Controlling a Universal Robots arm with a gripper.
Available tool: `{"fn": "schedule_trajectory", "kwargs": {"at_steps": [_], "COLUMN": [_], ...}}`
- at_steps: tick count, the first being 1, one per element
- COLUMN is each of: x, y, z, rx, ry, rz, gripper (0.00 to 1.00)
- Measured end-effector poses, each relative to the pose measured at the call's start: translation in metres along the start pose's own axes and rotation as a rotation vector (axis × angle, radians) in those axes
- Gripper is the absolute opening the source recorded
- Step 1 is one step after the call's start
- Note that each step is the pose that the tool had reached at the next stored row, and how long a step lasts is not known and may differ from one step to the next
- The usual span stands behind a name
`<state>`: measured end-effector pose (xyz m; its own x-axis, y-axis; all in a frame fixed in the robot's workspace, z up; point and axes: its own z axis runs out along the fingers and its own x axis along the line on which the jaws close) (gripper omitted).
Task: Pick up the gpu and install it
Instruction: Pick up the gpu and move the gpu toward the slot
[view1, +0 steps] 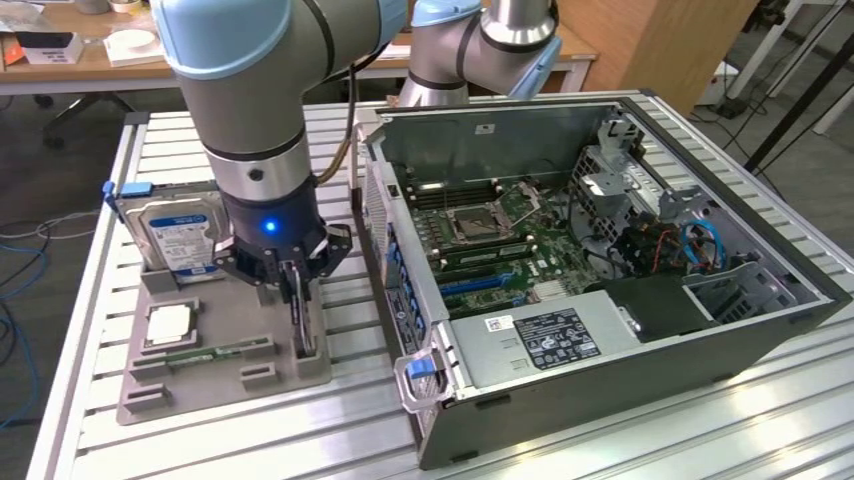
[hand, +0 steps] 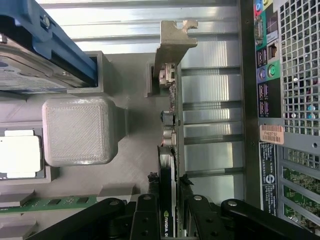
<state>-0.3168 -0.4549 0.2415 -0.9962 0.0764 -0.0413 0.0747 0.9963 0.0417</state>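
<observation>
So far only the grasp is in hand. The gpu stands on edge in its holder along the tray's edge nearest the case. Its bracket is at the end toward the drive.

The gripper is down over the card's upper edge and narrowed to the card's thickness, with its fingers against either face. By the look of it, it has hold of the gpu. Nothing shows the card lifted clear of the holder, so I judge the pick not yet done. The install has not begun, as no card is in the case.

In the exterior view the arm hides the bracket end. In the wrist view the card's other end runs under the gripper and out of the picture. The lower edge sits down in the holder, so how deep it is seated cannot be told. Which slot on the board would take it is also hard to make out.
</observation>
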Motion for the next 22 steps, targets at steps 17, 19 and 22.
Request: {"fn": "schedule_trajectory", "kwargs": {"at_steps": [17,19,22], "x": [0.0,0.0,-0.001], "y": [0.0005,0.0005,0.0005], "z": [-0.0107,-0.0112,-0.0124], "rx": [0.0,0.0,0.0002], "ry": [-0.0001,-0.0001,0.0], "rz": [0.0,0.0,0.0], "gripper": [0.27,0.27,0.27]}}
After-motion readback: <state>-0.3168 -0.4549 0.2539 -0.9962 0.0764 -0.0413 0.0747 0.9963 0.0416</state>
